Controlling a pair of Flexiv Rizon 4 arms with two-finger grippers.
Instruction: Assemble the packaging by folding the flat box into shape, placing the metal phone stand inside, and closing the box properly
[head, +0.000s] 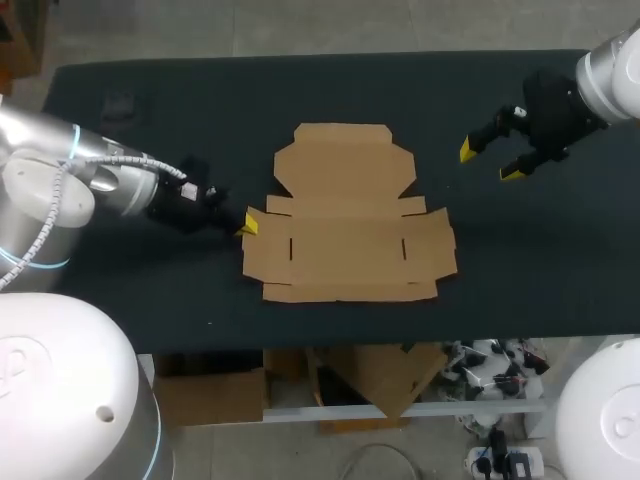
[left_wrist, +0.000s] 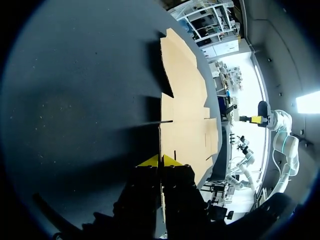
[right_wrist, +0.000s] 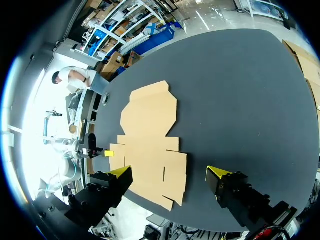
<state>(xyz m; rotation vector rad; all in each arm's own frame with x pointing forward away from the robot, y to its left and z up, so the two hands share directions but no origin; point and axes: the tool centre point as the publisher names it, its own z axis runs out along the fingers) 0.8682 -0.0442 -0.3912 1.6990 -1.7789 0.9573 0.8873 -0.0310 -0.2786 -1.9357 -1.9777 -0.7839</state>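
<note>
The flat brown cardboard box (head: 345, 215) lies unfolded on the middle of the black table (head: 520, 270), with its flaps spread out. My left gripper (head: 249, 224) is low at the box's left side. In the left wrist view its fingers (left_wrist: 161, 161) are shut on the thin edge of the left flap (left_wrist: 185, 135). My right gripper (head: 490, 160) hangs open above the table to the right of the box, with nothing between its fingers. In the right wrist view this gripper (right_wrist: 169, 172) looks down over the box (right_wrist: 150, 145). No metal phone stand shows in any view.
The table's front edge (head: 400, 338) runs close below the box. A faint dark patch (head: 118, 105) lies on the cloth at the back left; I cannot tell what it is.
</note>
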